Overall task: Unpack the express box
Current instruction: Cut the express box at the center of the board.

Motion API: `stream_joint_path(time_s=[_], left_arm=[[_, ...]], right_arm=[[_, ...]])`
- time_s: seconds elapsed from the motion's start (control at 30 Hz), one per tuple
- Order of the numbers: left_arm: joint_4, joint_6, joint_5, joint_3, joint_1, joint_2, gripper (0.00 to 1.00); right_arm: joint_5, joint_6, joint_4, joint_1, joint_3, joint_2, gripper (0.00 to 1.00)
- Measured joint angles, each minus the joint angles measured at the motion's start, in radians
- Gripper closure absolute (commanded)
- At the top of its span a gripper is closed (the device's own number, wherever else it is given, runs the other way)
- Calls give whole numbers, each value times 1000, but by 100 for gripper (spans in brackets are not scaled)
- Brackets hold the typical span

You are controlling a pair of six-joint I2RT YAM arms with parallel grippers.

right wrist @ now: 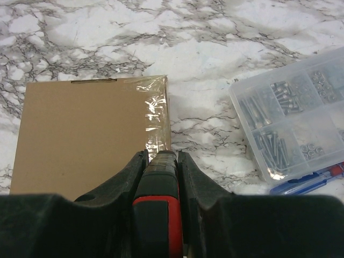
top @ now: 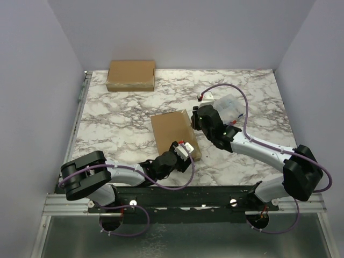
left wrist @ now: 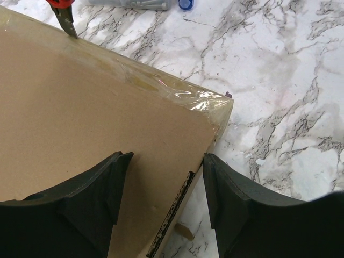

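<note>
**A:** What sits closest to the lens?

**B:** The left pincer (left wrist: 166, 161). Its two black fingers (left wrist: 97, 199) fill the bottom of the left wrist view. They are spread wide and hold nothing.

**A:** Spread around what?

**B:** The near right corner of the express box (left wrist: 80, 118). One finger hangs over the brown top. The other hangs over the desk (left wrist: 285, 97), just beside the box's side wall. I cannot tell whether either one touches the cardboard.

**A:** And the other arm?

**B:** The right pincer (right wrist: 161, 156) is clamped narrow on a utility knife (right wrist: 156, 215), with the red and black handle between its fingers. The blade tip (left wrist: 69, 27) meets the box top at its far right edge. Clear tape (right wrist: 155, 110) is wrapped over the cardboard there and catches the light.

**A:** Where does the box itself lie?

**B:** It lies flat on the marble-patterned desk, about the middle, turned a little askew. Its top is closed, and one pincer is at each end of its right side.

**A:** What is farther out?

**B:** To the right of the box there is a clear parts organizer (right wrist: 298, 118), with screws and nuts sorted into compartments. It is near the box but apart from it. A blue pen (right wrist: 309, 181) lies just beside its near edge. At the far left of the desk rests a second cardboard box (top: 131, 75), closed and well apart from everything else.
</note>
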Motion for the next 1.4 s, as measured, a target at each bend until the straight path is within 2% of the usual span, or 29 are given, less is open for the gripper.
stream_joint_path(time_s=[0.77,1.4], left_arm=[[60,-101,-67,6,-21,49,39],[69,-126,-101,32,-32,84,39]], right_arm=[[72,127,-249,71,25,-30,100],[199,319,-550,256,22,-120,100]])
